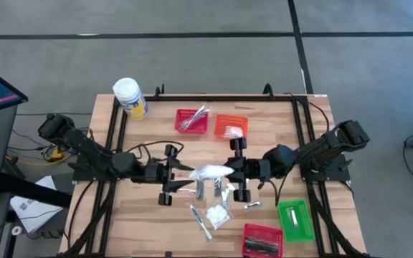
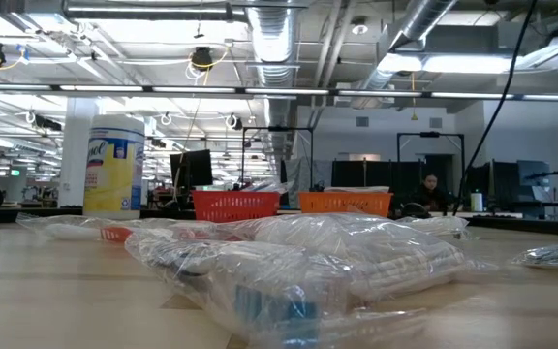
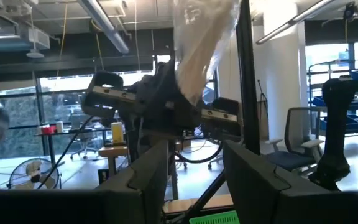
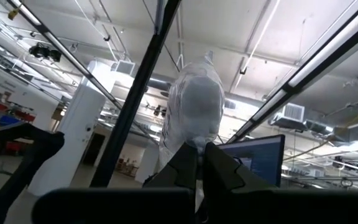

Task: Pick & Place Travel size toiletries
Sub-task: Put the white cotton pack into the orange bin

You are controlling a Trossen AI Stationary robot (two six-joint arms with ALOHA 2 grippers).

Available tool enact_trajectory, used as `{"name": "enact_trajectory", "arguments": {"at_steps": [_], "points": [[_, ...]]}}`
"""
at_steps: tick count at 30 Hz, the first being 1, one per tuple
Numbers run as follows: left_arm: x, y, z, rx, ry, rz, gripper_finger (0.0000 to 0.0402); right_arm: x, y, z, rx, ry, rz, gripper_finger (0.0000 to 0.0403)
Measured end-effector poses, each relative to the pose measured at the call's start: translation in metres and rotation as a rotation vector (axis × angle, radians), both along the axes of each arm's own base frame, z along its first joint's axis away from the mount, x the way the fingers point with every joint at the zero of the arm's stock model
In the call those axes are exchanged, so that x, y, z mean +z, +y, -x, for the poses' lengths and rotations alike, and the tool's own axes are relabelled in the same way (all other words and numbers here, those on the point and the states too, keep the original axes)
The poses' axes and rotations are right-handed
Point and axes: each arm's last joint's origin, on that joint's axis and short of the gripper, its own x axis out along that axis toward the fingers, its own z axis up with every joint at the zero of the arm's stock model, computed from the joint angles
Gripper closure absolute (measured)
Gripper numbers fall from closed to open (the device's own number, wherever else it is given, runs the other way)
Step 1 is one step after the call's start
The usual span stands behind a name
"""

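Clear-wrapped packet (image 1: 211, 172) pinched by the right gripper (image 1: 229, 170), fingers pressed together on it, raised at table centre. Left gripper (image 1: 180, 172) spread, facing it, just beside the packet's far end.

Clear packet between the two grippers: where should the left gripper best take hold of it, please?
Probably its free left end, coming from the left: the right gripper pinches the clear packet at its right end, and the open left gripper faces the other end.
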Motion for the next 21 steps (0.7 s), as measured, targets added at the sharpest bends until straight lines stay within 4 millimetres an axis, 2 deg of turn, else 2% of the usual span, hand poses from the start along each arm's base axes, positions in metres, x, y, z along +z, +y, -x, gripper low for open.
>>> {"name": "enact_trajectory", "arguments": {"at_steps": [6,14,21], "points": [[0.001,-0.008,0.003,-0.111,-0.03,-0.074,0.0254,-0.003,0.007,0.0,0.0,-0.009,0.024,0.04],[0.003,-0.008,0.004,-0.105,-0.04,-0.075,0.024,-0.022,0.016,-0.019,0.001,-0.022,0.014,0.04],[0.003,-0.008,0.004,-0.102,-0.039,-0.074,0.0215,-0.02,0.018,-0.025,0.003,-0.017,0.01,0.04]]}}
